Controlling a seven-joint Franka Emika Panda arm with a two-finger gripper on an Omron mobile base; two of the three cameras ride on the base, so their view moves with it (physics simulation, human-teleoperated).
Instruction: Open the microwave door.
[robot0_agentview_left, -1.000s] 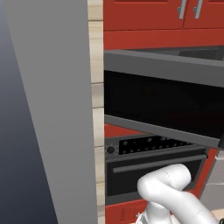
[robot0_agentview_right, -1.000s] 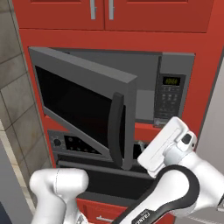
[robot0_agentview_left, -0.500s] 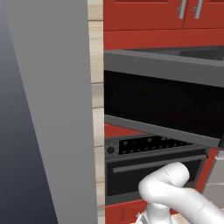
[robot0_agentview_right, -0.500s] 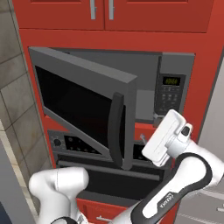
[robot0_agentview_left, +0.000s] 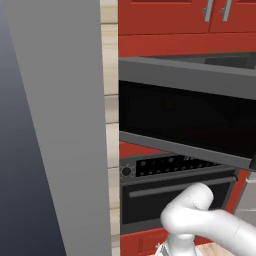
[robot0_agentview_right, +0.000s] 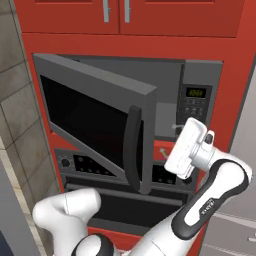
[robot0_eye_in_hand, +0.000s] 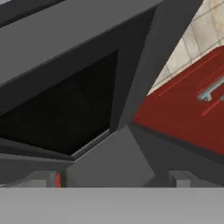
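Red cabinets (robot0_agentview_right: 65, 15) framed the microwave (robot0_agentview_right: 195, 75); its microwave door (robot0_agentview_right: 95, 122) was swung partly open left of the tool (robot0_agentview_right: 181, 155), whose spread could not be told; further widening was judged next.

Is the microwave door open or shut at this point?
Open, partway. The microwave door swings out from its left hinge, handle edge well clear of the microwave, whose grey cavity shows behind.

Red cabinets (robot0_agentview_right: 70, 15) with paired grey bar handles (robot0_agentview_right: 116, 10) run along the top. Beige tiled wall (robot0_agentview_right: 17, 115) stands at the left. Below sits a black oven (robot0_agentview_left: 170, 192) with knobs (robot0_agentview_left: 126, 171) and a horizontal grey handle (robot0_agentview_left: 180, 186). A tall grey panel (robot0_agentview_left: 60, 125) fills the near left.
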